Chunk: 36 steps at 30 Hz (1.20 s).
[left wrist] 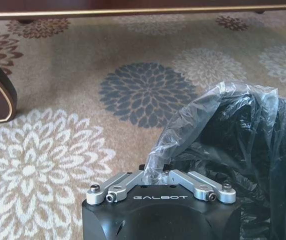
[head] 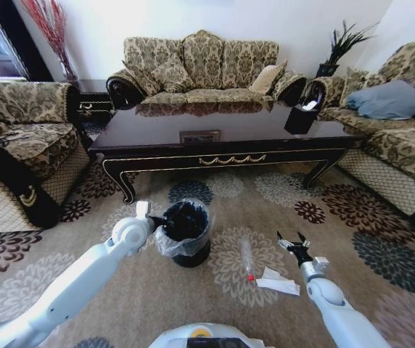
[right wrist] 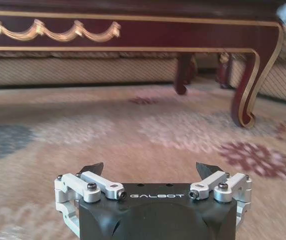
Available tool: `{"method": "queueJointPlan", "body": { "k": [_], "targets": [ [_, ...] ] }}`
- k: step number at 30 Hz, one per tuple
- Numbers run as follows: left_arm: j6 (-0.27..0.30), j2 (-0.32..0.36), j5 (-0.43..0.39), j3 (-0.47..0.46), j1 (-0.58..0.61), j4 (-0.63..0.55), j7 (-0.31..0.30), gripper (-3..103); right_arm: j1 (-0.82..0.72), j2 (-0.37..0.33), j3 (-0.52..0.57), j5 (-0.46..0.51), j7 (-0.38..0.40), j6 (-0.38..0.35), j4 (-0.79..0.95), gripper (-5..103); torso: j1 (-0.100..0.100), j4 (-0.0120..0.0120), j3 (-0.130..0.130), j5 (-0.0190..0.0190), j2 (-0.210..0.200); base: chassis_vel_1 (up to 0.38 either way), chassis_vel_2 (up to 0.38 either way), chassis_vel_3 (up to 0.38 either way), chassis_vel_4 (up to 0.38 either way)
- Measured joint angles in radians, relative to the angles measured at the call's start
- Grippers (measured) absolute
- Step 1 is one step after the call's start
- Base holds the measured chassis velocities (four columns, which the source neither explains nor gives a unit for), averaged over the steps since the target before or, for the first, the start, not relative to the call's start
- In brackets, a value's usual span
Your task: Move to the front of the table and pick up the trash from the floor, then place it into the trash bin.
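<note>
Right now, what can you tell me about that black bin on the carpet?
The trash bin is small, round and black, standing upright on the floral carpet in front of the coffee table. A crinkly translucent plastic bag lines it and folds over its rim. The left pincer is shut on the bag's edge at the bin's left side. Its inside looks dark.

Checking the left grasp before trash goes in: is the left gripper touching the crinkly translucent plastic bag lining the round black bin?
Touching. In the left wrist view the left gripper is closed on a fold of the bag at the bin's rim.
</note>
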Motion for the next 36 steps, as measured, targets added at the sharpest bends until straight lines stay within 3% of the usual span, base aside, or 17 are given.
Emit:
{"method": "queueJointPlan", "body": {
  "k": [13,18,27,36],
  "targets": [
    [0.0,0.01,0.006,-0.013,0.048,-0.036,-0.003,3,0.192,0.027,-0.054,0.016,-0.015,-0.001,-0.334,100,0.0,0.0,0.0,-0.0003,0.0,0.0,0.0,0.0,0.0],
    [0.0,0.029,0.008,-0.018,0.068,-0.044,-0.005,3,0.268,0.041,-0.074,-0.032,-0.047,0.036,-0.524,100,0.0,-0.0003,0.0,-0.0003,0.0,0.0,0.0,0.0,0.0],
    [0.0,0.042,0.003,-0.018,0.059,-0.045,-0.006,3,0.338,0.092,-0.074,-0.072,-0.068,0.056,-0.641,100,0.0,0.0001,0.0,-0.0001,0.0,0.0,0.0,0.0,0.0],
    [0.0,0.024,0.02,-0.026,0.076,-0.031,0.001,3,0.38,0.098,-0.072,-0.089,-0.077,0.073,-0.697,100,0.0,-0.0001,0.0,-0.0003,0.0,0.0,0.0,0.0,0.0]
  ]
}}
